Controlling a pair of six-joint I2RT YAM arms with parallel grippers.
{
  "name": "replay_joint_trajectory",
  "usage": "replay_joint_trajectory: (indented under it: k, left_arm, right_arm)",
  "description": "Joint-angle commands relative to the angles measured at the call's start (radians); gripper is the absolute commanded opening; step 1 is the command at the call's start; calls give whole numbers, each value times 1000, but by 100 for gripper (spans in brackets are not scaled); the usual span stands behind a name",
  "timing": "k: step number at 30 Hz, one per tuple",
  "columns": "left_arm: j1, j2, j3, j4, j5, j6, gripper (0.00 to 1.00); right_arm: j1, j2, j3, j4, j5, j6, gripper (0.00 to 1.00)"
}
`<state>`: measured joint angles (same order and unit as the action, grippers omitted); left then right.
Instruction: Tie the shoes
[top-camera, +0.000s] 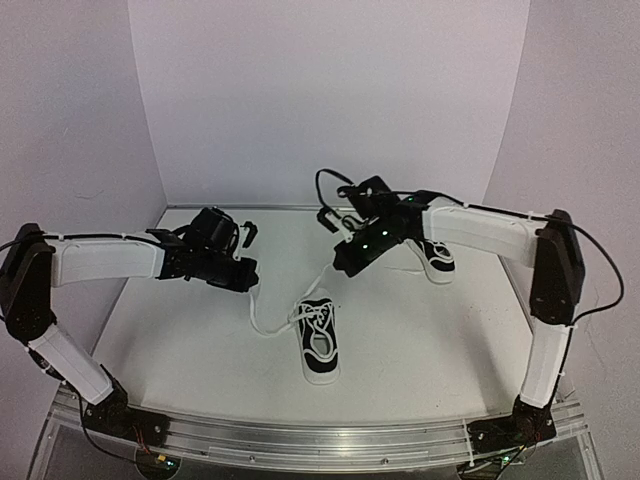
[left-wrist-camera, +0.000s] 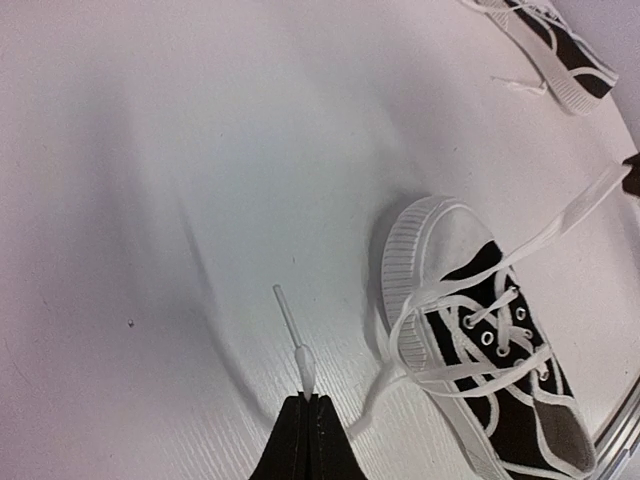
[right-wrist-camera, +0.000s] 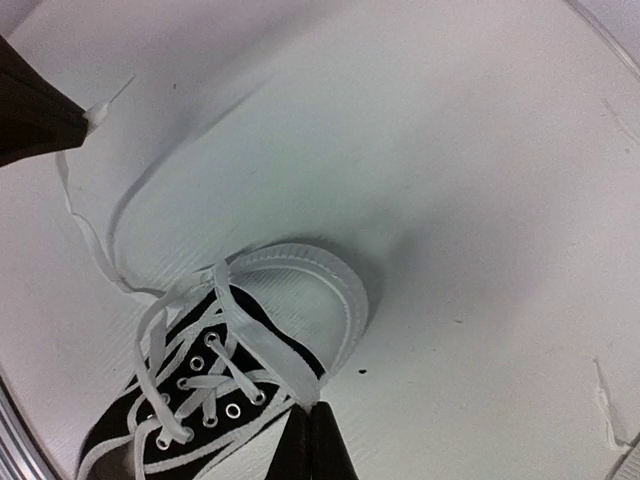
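So the left gripper (left-wrist-camera: 311, 405) was clamped on one lace end (left-wrist-camera: 290, 318), and the right gripper (right-wrist-camera: 310, 412) was pinched shut on the other lace (right-wrist-camera: 265, 345), w/ the near shoe (left-wrist-camera: 440, 240) just below and between them. IMO the move was pulling both sides evenly taut b4 crossing, else the shoe drags. The 2nd shoe (top-camera: 436, 256) sat beyond the right gripper.

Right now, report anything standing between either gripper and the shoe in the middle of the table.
Nothing visible does. The left gripper pinches one lace of the middle shoe, the right gripper its other lace; the second shoe lies apart, far right.
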<state>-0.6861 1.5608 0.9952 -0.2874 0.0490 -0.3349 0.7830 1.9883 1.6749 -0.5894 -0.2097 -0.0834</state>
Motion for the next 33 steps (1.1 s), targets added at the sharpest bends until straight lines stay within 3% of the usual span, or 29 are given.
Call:
replay_joint_trajectory:
  k: [1,7,11,14,22,33]
  left_arm:
    - [2,-131,30,14,-35,56,0]
    - [2,-285,-42,104,6,110,0]
    - [1,-369,-86,158,37,152,0]
    - [-1,-435,-111,220,155,173,0]
    - [-23,-582,-177,384,446,219,0]
    - [-31,-681,-226,351,525,277,0]
  right_arm:
    - [-92,-212,-139,104,21,80,0]
    - [-174,-454,-316,166,50,141,0]
    - [-181,-533,-345,180,75,145,0]
    - [-181,-544,-334,204,16,151,0]
    - [-162,-396,-234,355,-330,221,0]
    - [76,-11,68,420,-399,272,0]
